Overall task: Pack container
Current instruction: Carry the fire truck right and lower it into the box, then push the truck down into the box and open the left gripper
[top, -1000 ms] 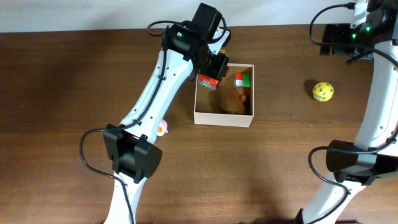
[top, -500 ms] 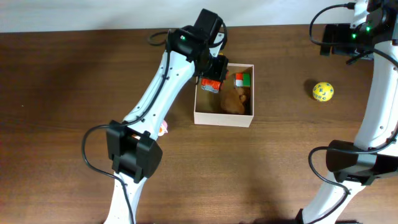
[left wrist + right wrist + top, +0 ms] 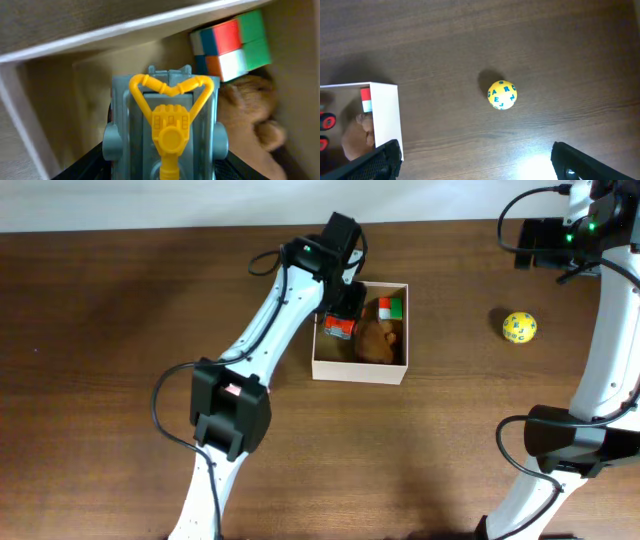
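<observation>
Upper centre, overhead: container point(image 3: 360, 372), light, thin-walled, probably flexing; you should be pinching one wall. Left fingers point(image 3: 82, 170) are grasping grey toy point(image 3: 165, 130); right fingers point(image 3: 375, 162) are hanging released.

- Overhead: a fixed camera looks straight down on the brown table point(image 3: 120, 330) from far enough back to take in both arms. The container point(image 3: 360, 370) sits just right of centre frame.
- Left wrist: pressed in close, the lens peers down into the container's left side. A grey-and-yellow toy point(image 3: 167, 135) fills the foreground, with the colour cube point(image 3: 231, 45) and brown plush point(image 3: 250, 115) to its right.
- Right wrist: hung high to the right of the container, facing down. The container's right wall clips the left edge of the frame, and a yellow ball point(image 3: 502, 94) lies mid-frame.
- Shared: all three views catch the container. The overhead and right wrist views also share the ball, well to the container's right.
</observation>
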